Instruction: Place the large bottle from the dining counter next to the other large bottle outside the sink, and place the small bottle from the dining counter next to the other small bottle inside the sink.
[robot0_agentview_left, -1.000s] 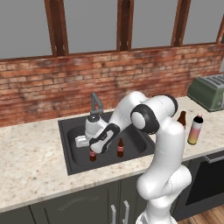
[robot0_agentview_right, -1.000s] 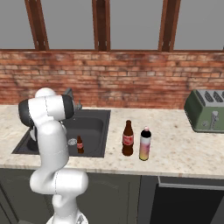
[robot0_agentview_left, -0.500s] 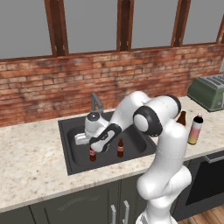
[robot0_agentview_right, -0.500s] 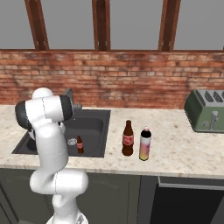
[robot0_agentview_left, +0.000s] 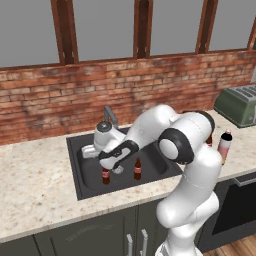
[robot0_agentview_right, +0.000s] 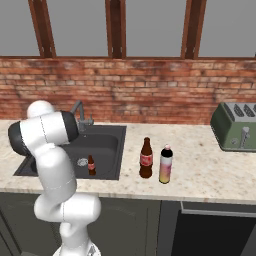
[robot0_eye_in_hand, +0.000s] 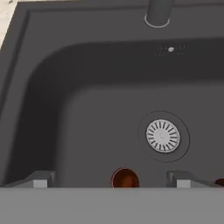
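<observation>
Two short brown bottles with red labels stand on the floor of the dark sink. One small bottle is directly under my gripper. In the hand view its round top sits between the spread fingertips, apart from both. The twin small bottle stands a little to its right, also seen from the other side. On the worktop right of the sink, the tall dark brown bottle and the yellow-to-pink large bottle stand side by side. The gripper is open and holds nothing.
A round metal drain lies just beyond the bottle under the hand. The faucet rises at the sink's back rim. A green toaster stands far right on the worktop. A brick wall with windows backs the counter.
The jaws have spread wider off the small bottle, which stays upright on the sink floor. The arm has moved up.
</observation>
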